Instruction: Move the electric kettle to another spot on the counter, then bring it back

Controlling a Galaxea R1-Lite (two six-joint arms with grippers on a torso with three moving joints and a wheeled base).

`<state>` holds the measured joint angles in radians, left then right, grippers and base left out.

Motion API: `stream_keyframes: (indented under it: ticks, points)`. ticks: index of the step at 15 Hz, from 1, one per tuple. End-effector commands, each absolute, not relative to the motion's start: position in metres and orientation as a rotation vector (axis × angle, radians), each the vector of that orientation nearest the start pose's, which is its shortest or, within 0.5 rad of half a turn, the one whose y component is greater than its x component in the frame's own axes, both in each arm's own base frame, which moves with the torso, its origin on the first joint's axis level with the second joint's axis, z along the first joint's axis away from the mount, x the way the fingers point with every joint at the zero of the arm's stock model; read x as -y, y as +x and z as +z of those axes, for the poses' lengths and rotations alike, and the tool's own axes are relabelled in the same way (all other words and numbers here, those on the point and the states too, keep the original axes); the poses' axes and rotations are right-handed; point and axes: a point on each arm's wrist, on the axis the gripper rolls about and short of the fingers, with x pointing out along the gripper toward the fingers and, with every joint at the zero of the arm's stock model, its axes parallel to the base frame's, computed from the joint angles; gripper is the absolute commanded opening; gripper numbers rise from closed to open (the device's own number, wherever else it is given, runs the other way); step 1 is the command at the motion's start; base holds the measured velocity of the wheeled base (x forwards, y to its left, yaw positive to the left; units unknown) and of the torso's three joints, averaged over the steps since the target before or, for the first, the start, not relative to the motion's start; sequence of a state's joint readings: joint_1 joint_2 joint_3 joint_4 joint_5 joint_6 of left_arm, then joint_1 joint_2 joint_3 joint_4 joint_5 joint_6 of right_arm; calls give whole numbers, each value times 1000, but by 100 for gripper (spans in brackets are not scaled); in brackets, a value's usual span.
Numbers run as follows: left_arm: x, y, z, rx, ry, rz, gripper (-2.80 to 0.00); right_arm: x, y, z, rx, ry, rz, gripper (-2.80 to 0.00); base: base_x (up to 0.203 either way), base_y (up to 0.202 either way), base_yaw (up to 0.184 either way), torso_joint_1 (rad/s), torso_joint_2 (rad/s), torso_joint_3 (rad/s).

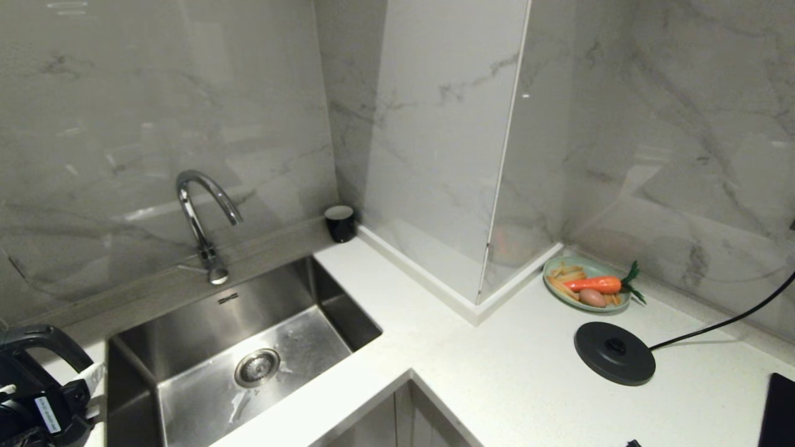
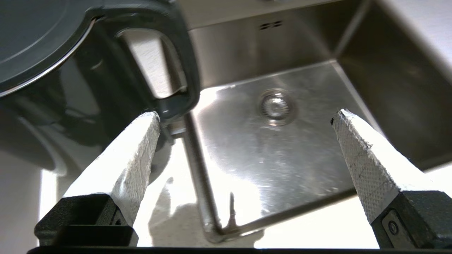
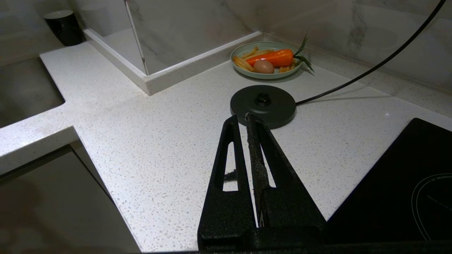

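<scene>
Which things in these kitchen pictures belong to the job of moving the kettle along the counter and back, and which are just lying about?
Belonging to the job:
kettle
counter
left pincer, open beside the kettle's handle

Just lying about:
round base with cord
plate of food
black cup
sink
tap
hob

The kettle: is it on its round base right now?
No. The base sits bare; the electric kettle stands left of the sink.
</scene>
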<state>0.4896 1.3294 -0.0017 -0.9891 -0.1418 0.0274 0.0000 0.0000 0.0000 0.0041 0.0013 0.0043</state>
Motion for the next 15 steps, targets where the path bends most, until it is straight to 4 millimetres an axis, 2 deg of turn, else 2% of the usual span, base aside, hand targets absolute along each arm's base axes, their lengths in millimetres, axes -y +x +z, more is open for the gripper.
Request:
stream_keyframes:
  ticks: [1,5,10,15]
  points:
    - [-50,104,124,-206,-45,274,0,0,-23,75,-4,5,2,-280,0,0,0,0,0,0]
    - [-23,62,142,-136,-31,109,0,0,-23,75,-5,5,2,-280,0,0,0,0,0,0]
    - [17,-8,167,-135,-47,-184,0,0,-23,75,-5,5,2,-280,0,0,0,0,0,0]
    - [21,-40,187,-161,-50,-410,0,0,-23,75,-5,5,2,-280,0,0,0,0,0,0]
